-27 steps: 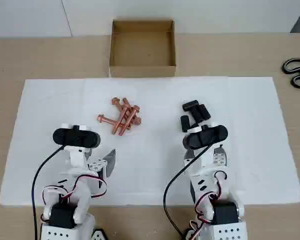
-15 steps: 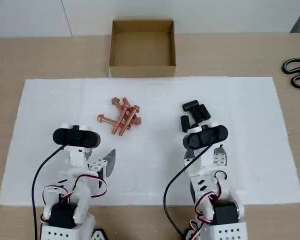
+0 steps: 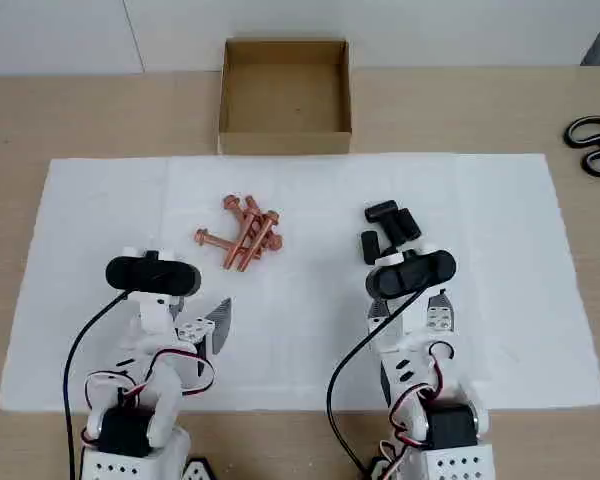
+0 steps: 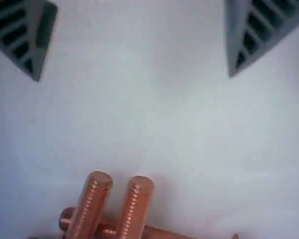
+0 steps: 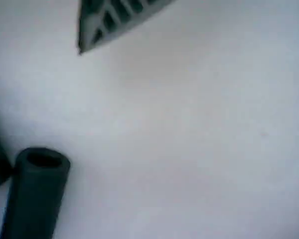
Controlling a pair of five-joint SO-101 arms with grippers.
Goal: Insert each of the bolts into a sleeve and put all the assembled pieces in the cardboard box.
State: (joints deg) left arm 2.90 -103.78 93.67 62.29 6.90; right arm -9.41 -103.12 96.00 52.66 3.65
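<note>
The left end effector (image 4: 134, 74) is spread wide and grips nothing. Its two grey fingers (image 4: 30, 35) hang above the white sheet (image 3: 500, 260). The threaded ends of two copper bolts (image 4: 114, 209) lie just ahead of them, untouched.

In the high view this arm sits at the lower left of the frame. The bolts are heaped in a small pile above it and to its right, left of centre.

The right end effector (image 3: 410, 305) sits low and right of centre, just below a cluster of black sleeves (image 3: 388, 228). I cannot tell whether it is released or clenched.

The cardboard box (image 3: 285, 143) stands at top centre on the bare wooden worktop (image 3: 80, 110), touching the sheet's far edge. Scissors (image 3: 595, 143) lie at the right edge.
</note>
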